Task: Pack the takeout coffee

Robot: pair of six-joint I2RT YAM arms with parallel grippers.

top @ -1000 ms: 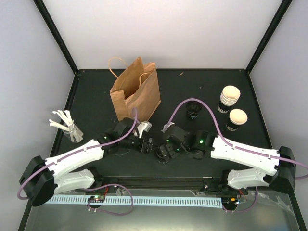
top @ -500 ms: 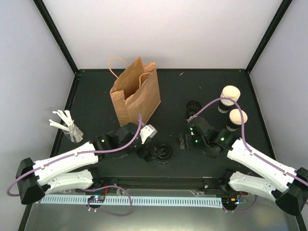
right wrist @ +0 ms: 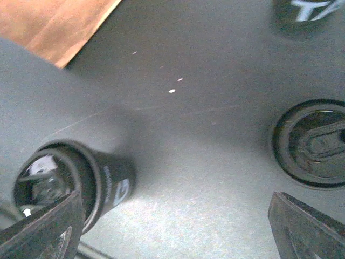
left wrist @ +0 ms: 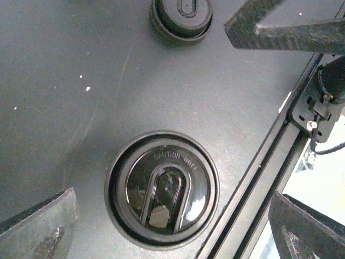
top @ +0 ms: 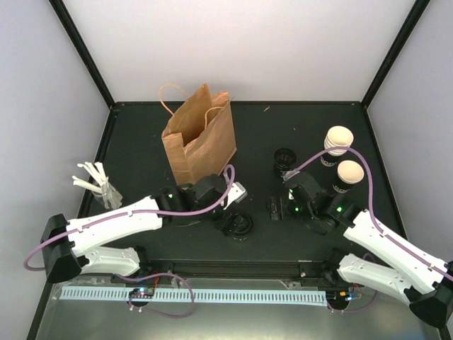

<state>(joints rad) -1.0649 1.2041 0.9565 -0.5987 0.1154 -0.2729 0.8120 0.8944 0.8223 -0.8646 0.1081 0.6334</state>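
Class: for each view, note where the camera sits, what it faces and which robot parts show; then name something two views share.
Top external: above and behind the bases, looking down on the table; left arm and right arm show.
Left wrist: on the left arm, looking down at a lid; left gripper's fingers show.
Right wrist: on the right arm, facing down toward the paper bag; right gripper's fingers show.
Shared: top external also shows that lid.

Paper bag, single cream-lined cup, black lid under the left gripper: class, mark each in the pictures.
paper bag (top: 205, 142): top external view, brown side panel.
single cream-lined cup (top: 350, 171): top external view, cream inside.
black lid (left wrist: 161, 189): left wrist view, raised centre.
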